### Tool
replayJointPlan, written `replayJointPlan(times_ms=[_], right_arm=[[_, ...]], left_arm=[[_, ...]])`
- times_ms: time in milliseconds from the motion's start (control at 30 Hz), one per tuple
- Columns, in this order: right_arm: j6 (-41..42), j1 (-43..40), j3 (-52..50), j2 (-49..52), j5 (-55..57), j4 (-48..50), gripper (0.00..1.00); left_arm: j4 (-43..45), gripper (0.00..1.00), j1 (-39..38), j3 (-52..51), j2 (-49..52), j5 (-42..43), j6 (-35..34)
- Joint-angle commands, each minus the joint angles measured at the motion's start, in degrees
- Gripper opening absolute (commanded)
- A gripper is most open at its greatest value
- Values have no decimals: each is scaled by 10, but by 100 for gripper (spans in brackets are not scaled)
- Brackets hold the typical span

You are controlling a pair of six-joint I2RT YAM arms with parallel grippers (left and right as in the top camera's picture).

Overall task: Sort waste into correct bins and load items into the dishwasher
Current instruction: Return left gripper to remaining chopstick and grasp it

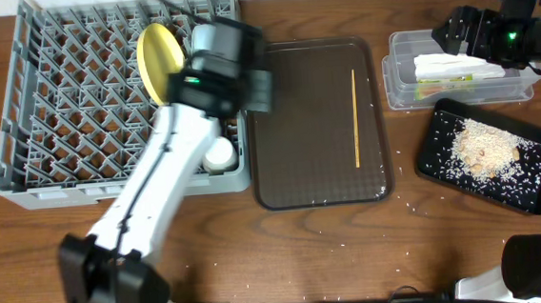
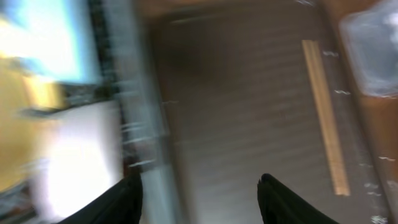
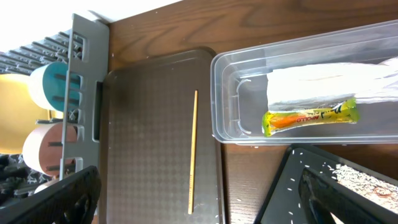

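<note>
Looking at the brown tray (image 1: 319, 167), we judge the chopstick (image 1: 355, 117) to be the risk: it is thin and lies flat, so fingers may slide over it or push it away. The left gripper (image 2: 199, 186) hangs over this tray beside the grey rack (image 1: 20, 121), fingers spread, nothing between them. The right gripper (image 3: 199, 180), near the clear tub (image 3: 225, 99), is spread and empty too.

We count in the rack one yellow plate (image 1: 159, 59) and two bowls, the light blue bowl (image 3: 50, 84) and the white bowl (image 3: 43, 146). Only one stick is visible. The tub holds one wrapper (image 3: 336, 84) and one sachet (image 3: 311, 117). One black tray (image 1: 433, 154) carries the rice scraps (image 1: 485, 148).
</note>
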Motion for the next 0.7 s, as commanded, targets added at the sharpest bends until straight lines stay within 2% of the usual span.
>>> replayJointPlan(times_ms=[0,100,300,667], right_arm=[[-3,2,-1,1,-2,0,99],[-3,2,-1,1,-2,0,99],[-3,2,-1,1,-2,0,99],[-3,2,-1,1,-3,0,99]], left_arm=[[31,59,-56,3,65,14,-79],[94,58,-109,3,125,-18,-114],[173,58,-169,3,207,-93,-112],[236,58,-190,3,289,-106,-108]])
